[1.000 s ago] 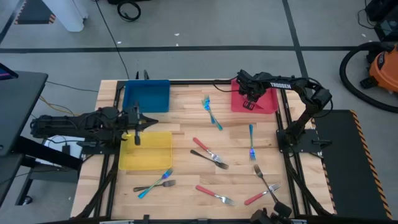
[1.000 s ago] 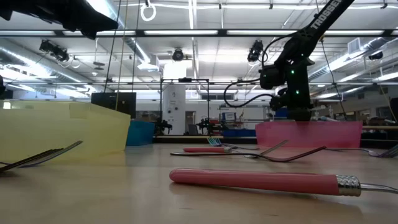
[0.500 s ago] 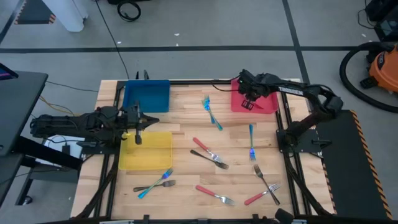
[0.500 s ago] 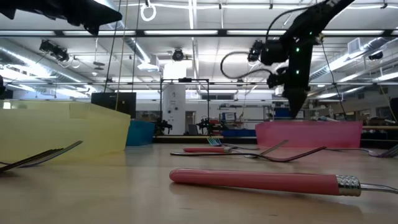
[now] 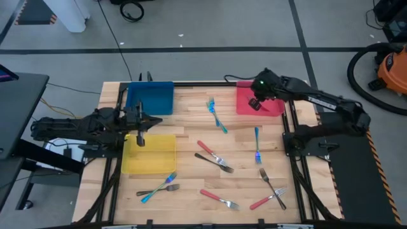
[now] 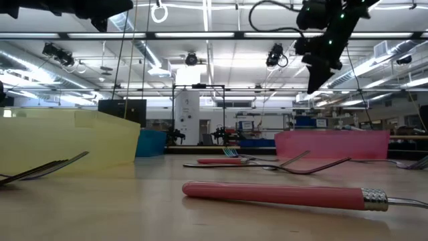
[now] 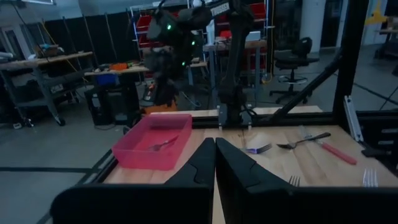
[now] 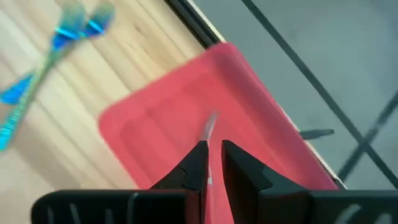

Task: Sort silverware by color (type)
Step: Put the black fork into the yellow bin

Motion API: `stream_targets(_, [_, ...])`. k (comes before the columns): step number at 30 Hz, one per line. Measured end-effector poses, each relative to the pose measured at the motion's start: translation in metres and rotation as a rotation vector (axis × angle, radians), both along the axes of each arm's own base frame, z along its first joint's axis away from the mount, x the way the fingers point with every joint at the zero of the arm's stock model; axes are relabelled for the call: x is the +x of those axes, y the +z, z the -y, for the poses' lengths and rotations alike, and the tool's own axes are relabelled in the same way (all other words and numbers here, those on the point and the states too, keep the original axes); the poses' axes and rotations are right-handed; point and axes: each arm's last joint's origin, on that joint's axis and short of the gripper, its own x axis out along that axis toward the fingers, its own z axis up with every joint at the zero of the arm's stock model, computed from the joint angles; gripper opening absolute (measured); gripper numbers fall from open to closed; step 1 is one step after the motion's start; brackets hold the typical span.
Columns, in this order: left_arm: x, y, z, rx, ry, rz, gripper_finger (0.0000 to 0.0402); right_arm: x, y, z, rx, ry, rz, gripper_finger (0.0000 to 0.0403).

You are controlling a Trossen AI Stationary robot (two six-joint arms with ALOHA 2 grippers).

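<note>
Wood-plank table (image 5: 191, 137) stood inside black frame, grey taped floor around it. Blue tray (image 5: 150, 97), red tray (image 5: 259, 102) and yellow tray (image 5: 150, 153) sat on it. Forks (image 5: 214, 158) lay scattered over middle and near edge; one fork (image 7: 163, 144) lay in red tray. Right gripper (image 5: 254, 104) hung above red tray, fingers nearly together, nothing between them. Left gripper (image 5: 140, 132) hovered at yellow tray's edge, clenched, empty. Workshop with benches and ceiling lights lay behind.
</note>
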Motion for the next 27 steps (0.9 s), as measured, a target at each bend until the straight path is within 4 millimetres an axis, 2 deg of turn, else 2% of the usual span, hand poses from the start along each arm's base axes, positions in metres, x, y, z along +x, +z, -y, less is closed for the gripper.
stream_targets(7, [0.0, 0.0, 0.0, 0.018, -0.002, -0.003, 0.0016, -0.005, 0.014, -0.019, 0.009, 0.023, 0.122, 0.0055])
stream_targets(13, [0.0, 0.0, 0.0, -0.006, -0.003, 0.0, 0.0016, 0.0, 0.021, -0.034, 0.085, 0.106, 0.235, 0.0055])
stream_targets(20, [0.0, 0.0, 0.0, -0.008, -0.003, 0.001, 0.0016, 0.007, 0.021, -0.046, 0.095, 0.171, 0.244, 0.0055])
stream_targets(27, [0.0, 0.0, 0.0, -0.088, -0.003, 0.013, 0.0016, 0.012, 0.024, -0.051, 0.068, 0.217, 0.269, 0.0055])
